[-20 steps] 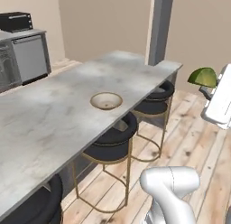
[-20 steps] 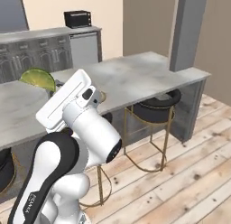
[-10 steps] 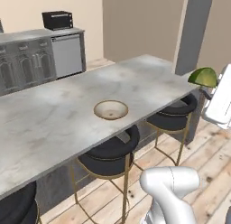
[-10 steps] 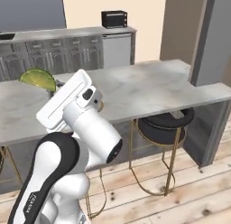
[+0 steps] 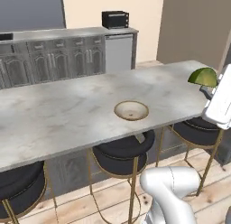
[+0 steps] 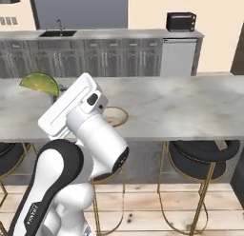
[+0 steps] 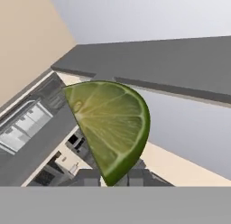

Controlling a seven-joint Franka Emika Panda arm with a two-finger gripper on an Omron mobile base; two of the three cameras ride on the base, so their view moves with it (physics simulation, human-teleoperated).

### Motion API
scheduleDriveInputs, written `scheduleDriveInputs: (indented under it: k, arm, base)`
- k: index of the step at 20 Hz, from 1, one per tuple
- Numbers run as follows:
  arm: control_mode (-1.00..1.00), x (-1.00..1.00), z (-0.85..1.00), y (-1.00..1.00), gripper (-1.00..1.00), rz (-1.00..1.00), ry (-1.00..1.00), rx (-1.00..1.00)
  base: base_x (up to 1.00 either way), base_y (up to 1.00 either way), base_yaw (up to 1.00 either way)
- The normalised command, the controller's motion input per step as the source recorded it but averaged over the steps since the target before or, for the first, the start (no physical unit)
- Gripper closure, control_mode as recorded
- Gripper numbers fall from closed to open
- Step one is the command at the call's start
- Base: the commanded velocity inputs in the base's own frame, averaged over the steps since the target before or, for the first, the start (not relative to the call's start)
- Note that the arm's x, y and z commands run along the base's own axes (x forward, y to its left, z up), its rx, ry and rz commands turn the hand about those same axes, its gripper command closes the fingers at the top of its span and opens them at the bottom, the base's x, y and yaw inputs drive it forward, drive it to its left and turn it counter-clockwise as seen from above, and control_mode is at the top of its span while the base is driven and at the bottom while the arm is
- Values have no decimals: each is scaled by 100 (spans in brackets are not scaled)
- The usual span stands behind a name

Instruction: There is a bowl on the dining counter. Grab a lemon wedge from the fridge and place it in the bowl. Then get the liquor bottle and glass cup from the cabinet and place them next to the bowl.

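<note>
**Still ahead: carrying the wedge over the tabletop edge to the bowl**

Plainly, the widest risk lies with the dining counter (image 5: 67, 114), the long marble tabletop whose near edge runs between the robot and the bowl (image 5: 131, 110). In the left base view the bowl sits near the middle of the slab, close to that near edge, with open marble around it at every clock direction, so room for a drop is generous. Below the edge stand the dark stools (image 5: 121, 153) on gold legs, at about 6 o'clock from the bowl; a low reach could catch the slab edge or a stool back.

The hand (image 6: 53, 94) is clamped on the lemon wedge (image 6: 39, 83), held up well to the side of the bowl, at roughly 3 o'clock from it in the left base view. The grip looks to bite only a low corner of the wedge (image 7: 110, 128), so a quick swing might twist it loose over the floor.
</note>
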Motion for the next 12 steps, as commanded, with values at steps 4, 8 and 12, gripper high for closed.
scheduleDriveInputs:
  k: [4,8,12]
  arm:
    - [100,0,0,0,100,0,0,0]
    - [100,0,0,0,100,0,0,0]
    - [100,0,0,0,100,0,0,0]
  base:
    - [42,-59,50]
    - [55,-60,48]
    - [58,-63,43]
